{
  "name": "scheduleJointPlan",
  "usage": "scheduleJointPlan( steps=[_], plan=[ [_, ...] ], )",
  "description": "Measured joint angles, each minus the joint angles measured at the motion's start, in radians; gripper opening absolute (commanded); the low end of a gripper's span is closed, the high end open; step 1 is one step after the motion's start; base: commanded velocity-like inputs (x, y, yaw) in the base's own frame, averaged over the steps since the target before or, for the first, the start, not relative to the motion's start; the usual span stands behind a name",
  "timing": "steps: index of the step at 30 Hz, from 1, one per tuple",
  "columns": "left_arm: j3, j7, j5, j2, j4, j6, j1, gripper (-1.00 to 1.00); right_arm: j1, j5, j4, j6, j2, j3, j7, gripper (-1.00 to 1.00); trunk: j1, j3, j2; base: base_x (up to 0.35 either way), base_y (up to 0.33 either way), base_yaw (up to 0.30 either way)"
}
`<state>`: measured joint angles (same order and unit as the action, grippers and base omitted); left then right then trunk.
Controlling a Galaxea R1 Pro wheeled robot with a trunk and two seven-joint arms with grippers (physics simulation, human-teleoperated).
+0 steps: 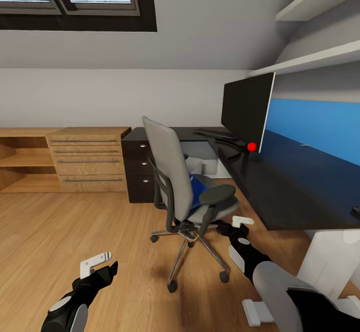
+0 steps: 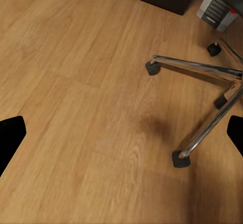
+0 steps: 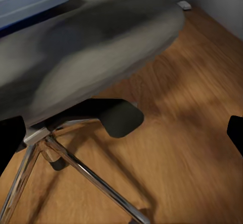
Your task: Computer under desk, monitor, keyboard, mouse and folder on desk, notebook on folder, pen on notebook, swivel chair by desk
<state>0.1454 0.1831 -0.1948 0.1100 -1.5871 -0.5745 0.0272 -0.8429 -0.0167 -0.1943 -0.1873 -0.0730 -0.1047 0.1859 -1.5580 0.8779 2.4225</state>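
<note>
Head view shows folder (image 1: 198, 190) on swivel chair (image 1: 172, 172); monitor (image 1: 246, 110) on desk (image 1: 290, 182).

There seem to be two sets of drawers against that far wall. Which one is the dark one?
The dark drawer unit is the one directly behind the swivel chair, under the black desk. The light wooden drawer unit stands beside it, nearer the window side.

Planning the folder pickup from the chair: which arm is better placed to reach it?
Probably the right. Its tool sits beside the swivel chair seat edge, near the blue folder. The left tool hangs over open floor, behind the chair's backrest.
</note>
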Motion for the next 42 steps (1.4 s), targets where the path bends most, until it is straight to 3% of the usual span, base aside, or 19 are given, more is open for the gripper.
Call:
scheduleJointPlan(
  steps=[12, 37, 42],
  plan=[
    [0.003, 0.0, 0.001, 0.001, 0.001, 0.0, 0.0, 1.0, 0.0, -0.001, 0.0, 0.0, 0.0, 0.001, 0.0, 1.0, 0.0, 0.0, 0.0, 0.15, 0.0, 0.0],
    [0.004, 0.0, 0.003, 0.001, 0.001, -0.001, 0.0, 1.0, 0.0, 0.001, 0.0, -0.003, -0.012, 0.004, -0.001, 1.0, 0.0, 0.0, 0.0, 0.007, 0.0, 0.0],
    [0.005, 0.0, 0.003, 0.0, 0.001, -0.001, 0.0, 1.0, 0.0, 0.001, 0.003, -0.054, -0.024, 0.004, -0.001, 1.0, 0.0, 0.0, 0.0, 0.0, 0.0, 0.17]
  ],
)
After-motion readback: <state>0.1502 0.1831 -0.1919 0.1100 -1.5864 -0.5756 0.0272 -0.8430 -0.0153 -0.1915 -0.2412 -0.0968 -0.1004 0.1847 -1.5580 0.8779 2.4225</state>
